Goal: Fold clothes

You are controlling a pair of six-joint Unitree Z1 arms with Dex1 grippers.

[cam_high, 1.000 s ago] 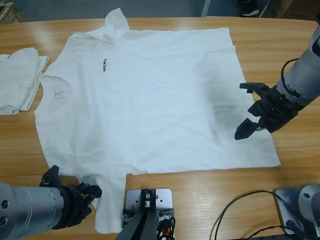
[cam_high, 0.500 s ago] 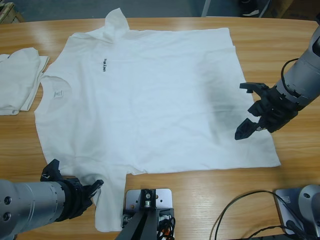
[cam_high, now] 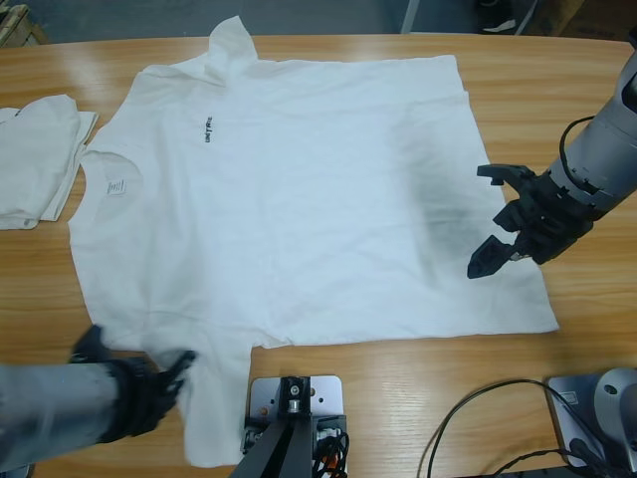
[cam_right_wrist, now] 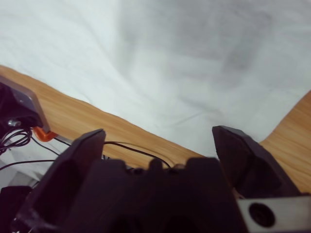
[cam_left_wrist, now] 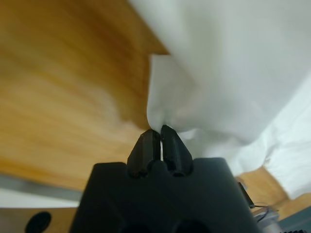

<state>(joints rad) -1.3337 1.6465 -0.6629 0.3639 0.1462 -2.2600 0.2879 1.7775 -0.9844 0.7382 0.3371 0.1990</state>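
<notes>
Honestly, left gripper only pinches a thin sleeve edge of the white lettered T-shirt spread flat on the table; it might slip. Right gripper hovers with jaws spread over the hem.

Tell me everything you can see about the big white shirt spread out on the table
The big white shirt is soft white fabric, lying flat and open on the wooden table with its collar toward the folded white clothes beside it. Small black lettering marks the chest, and a label sits inside the neck. Light wrinkles cross it. The left gripper is shut on a sleeve edge, while the right gripper hovers open over the hem end.
</notes>
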